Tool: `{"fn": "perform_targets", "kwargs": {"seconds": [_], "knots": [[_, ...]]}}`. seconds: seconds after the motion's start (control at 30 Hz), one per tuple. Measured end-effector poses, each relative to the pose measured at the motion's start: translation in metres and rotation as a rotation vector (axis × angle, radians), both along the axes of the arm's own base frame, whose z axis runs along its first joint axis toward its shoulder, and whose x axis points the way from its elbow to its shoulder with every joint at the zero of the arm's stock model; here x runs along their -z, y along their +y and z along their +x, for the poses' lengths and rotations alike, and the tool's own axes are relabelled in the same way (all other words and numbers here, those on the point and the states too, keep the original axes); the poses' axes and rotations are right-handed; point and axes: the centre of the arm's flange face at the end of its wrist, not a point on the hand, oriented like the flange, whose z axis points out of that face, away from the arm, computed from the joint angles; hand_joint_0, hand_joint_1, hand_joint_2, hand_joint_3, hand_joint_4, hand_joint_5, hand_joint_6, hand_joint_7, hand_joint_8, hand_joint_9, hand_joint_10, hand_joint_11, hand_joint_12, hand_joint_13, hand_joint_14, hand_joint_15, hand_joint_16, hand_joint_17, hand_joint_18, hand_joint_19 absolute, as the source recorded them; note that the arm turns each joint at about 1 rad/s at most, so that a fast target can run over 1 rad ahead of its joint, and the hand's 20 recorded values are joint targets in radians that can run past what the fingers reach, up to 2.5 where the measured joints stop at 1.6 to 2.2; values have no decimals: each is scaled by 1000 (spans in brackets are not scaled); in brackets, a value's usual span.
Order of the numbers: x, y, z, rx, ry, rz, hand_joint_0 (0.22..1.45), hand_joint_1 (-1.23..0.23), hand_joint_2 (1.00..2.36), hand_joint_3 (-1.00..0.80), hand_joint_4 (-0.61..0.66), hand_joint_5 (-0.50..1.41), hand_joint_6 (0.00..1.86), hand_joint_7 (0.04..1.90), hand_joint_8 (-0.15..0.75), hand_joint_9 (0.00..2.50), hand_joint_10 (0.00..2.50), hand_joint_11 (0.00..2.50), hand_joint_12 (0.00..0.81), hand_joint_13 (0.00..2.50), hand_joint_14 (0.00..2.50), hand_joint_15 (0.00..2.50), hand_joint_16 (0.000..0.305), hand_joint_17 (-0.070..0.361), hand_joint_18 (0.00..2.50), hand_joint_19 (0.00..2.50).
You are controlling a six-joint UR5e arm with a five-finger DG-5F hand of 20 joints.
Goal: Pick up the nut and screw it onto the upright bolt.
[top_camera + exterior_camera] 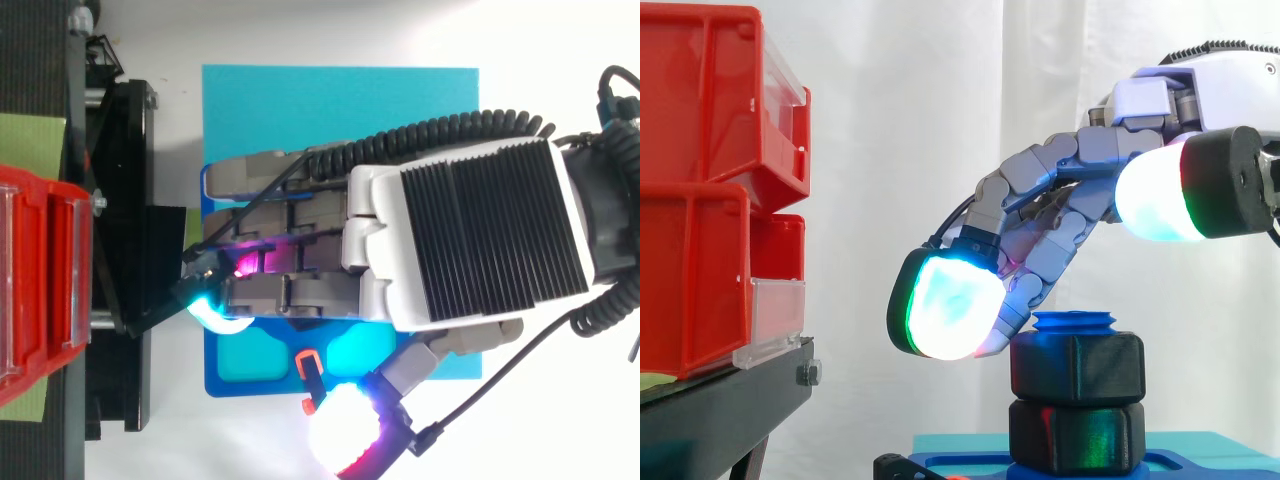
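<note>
nut (1077, 367): black, hexagonal; lower centre of the side view; sits around the bolt (1073, 322), directly above a second black hexagon (1077, 437)
bolt: blue, upright; top shows just above the nut
hand (1060, 210): enters from the right edge; bends loosely down over the nut; thumb pad (1155, 195) spread well away at upper right; clamped on nothing
fingertips (945, 305): glow cyan-green, left of the nut; one pale tip at its upper left edge
base (940, 465): blue, under the stack; on a teal mat (340, 110)
bins (700, 200): red, stacked at far left on a black stand (730, 405)
</note>
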Motion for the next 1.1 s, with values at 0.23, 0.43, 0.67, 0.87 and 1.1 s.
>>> {"fn": "perform_targets", "kwargs": {"seconds": [0.23, 0.43, 0.67, 0.87, 1.1], "knots": [[1, 1, -1, -1, 9, -1, 492, -174, 1000, -500, 209, -100, 503, 764, 236, 824, 0, 0, 266, 554, 0, 0, 29, 65, 170, 0], [2, -2, -1, 2, 12, -1, 494, -176, 1000, -500, 216, -93, 503, 785, 241, 828, 0, 0, 267, 561, 0, 0, 29, 66, 169, 0], [9, -4, -3, 5, 13, 0, 498, -184, 1000, -500, 240, -78, 503, 872, 245, 837, 0, 0, 268, 574, 0, 0, 29, 65, 178, 0], [12, -6, -3, 4, 4, 1, 501, -205, 1000, -500, 265, -63, 504, 1031, 254, 854, 0, 0, 264, 590, 0, 0, 27, 61, 188, 0], [12, -11, -4, 5, 2, 1, 507, -226, 1000, -500, 244, -49, 504, 1192, 260, 874, 0, 0, 263, 612, 0, 0, 24, 55, 206, 0]]}}
